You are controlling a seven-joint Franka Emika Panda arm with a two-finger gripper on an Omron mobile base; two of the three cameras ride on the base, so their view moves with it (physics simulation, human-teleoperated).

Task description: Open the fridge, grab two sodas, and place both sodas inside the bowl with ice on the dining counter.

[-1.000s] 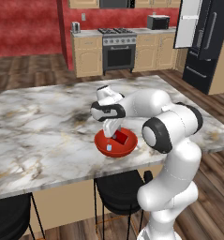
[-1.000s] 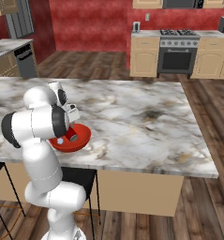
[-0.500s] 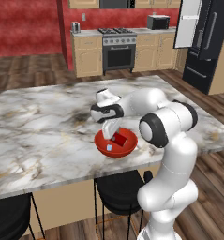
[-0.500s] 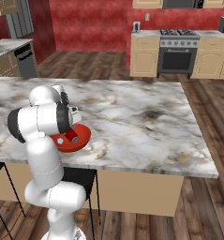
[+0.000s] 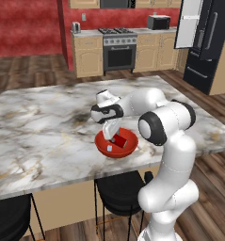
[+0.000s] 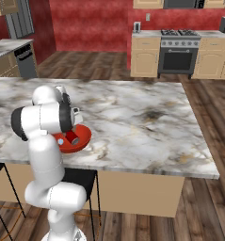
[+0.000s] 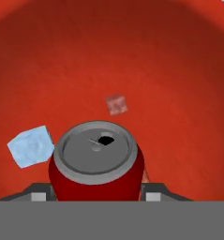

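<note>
Arm lowers slightly, gripper (image 7: pixel 95 194) clamped on red can (image 7: pixel 96 161) inside the bowl (image 5: pixel 104 146) (ice cube (image 7: pixel 31 146) at its left), release pending.

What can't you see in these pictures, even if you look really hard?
- Hand view: the lower part of the red soda can is out of sight.
- Right base view: the robot's own arm covers part of the red bowl.
- Left base view: the fridge is cut off at the right edge; its inside is out of sight, so the second soda can't be found.
</note>
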